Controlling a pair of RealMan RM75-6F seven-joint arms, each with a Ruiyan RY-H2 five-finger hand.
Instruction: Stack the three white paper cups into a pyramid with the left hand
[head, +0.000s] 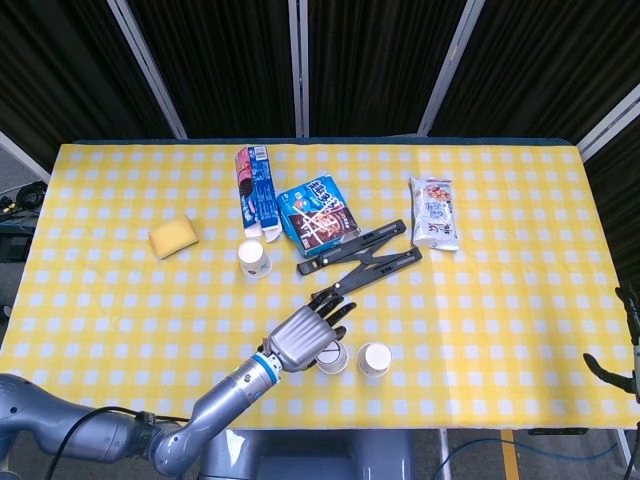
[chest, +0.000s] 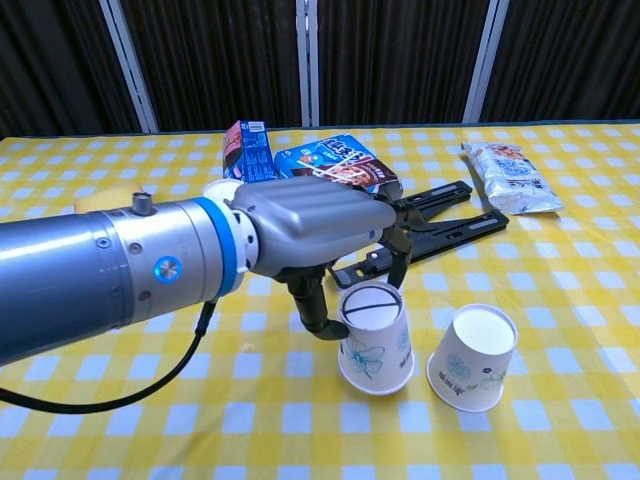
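Three white paper cups with a blue flower print stand base up. My left hand (head: 303, 340) (chest: 312, 226) grips one cup (head: 332, 357) (chest: 375, 335) near the table's front edge, between thumb and fingers and slightly tilted. Whether that cup touches the cloth I cannot tell. A second cup (head: 374, 358) (chest: 471, 357) sits just to its right with a small gap between them. The third cup (head: 254, 258) stands further back on the left; in the chest view my forearm hides most of it. My right hand (head: 628, 345) shows only at the far right edge, fingers spread, holding nothing.
On the yellow checked cloth (head: 500, 300) lie a yellow sponge (head: 172, 238), a blue-and-red carton (head: 256, 187), a blue snack box (head: 317, 213), a black folding stand (head: 362, 262) and a white snack bag (head: 435, 213). The stand lies close behind my left hand.
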